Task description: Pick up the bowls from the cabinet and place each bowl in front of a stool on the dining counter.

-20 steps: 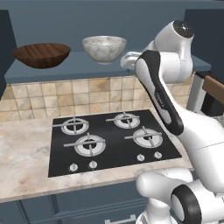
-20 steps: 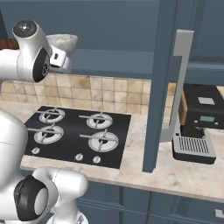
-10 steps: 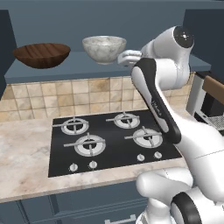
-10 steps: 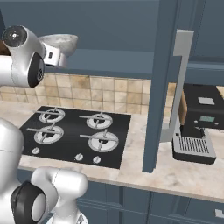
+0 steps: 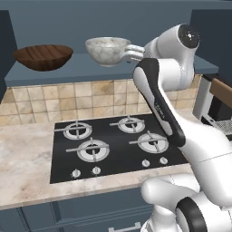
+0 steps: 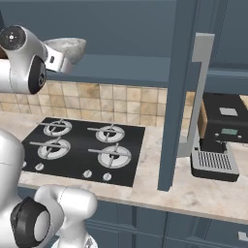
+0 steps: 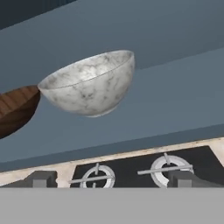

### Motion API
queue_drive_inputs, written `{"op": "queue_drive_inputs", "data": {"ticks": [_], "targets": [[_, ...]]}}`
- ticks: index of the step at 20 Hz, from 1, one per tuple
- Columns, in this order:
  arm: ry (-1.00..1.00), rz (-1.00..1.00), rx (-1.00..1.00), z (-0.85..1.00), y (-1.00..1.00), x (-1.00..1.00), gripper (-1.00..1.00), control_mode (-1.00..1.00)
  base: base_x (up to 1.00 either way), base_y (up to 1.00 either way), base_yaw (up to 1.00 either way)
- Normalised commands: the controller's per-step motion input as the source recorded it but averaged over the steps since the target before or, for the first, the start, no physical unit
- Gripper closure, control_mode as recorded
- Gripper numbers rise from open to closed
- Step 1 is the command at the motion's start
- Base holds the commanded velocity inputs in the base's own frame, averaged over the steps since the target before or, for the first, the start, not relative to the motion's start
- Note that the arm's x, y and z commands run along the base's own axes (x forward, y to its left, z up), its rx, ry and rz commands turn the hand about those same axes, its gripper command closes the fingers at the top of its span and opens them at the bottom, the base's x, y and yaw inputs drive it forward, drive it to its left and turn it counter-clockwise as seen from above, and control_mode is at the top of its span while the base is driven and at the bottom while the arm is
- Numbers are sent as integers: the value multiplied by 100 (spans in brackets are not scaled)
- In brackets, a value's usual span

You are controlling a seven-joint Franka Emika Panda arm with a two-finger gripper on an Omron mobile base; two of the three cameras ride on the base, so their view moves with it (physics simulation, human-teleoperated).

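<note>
On the flat shelf of the dark blue-grey cabinet stand two bowls. The grey-white marbled one is to the right of the dark brown wooden one. My gripper is at shelf height, just right of the marbled bowl, pointing at it. It is open and holds nothing. In the hand view the bowl sits ahead, above the gap between the fingertips. The stool and the dining counter are out of view.
Below the shelf, a black gas hob is set in a beige counter with a tiled backsplash. A tall blue-grey upright panel stands to the right, and beyond it a coffee machine.
The hand has risen a little and moved left toward the marbled bowl, its fingers now close to the bowl's side. The jaws stay open and both bowls are unmoved.
</note>
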Motion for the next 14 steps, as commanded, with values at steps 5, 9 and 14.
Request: {"op": "queue_drive_inputs", "data": {"ticks": [5, 9, 14], "targets": [[11, -1, 17, 24, 0, 0, -100, -100, 0, 0, 0], [8, 0, 15, 1, 0, 5, -100, -100, 0, 0, 0], [0, 0, 7, 0, 0, 15, -100, -100, 0, 0, 0]]}}
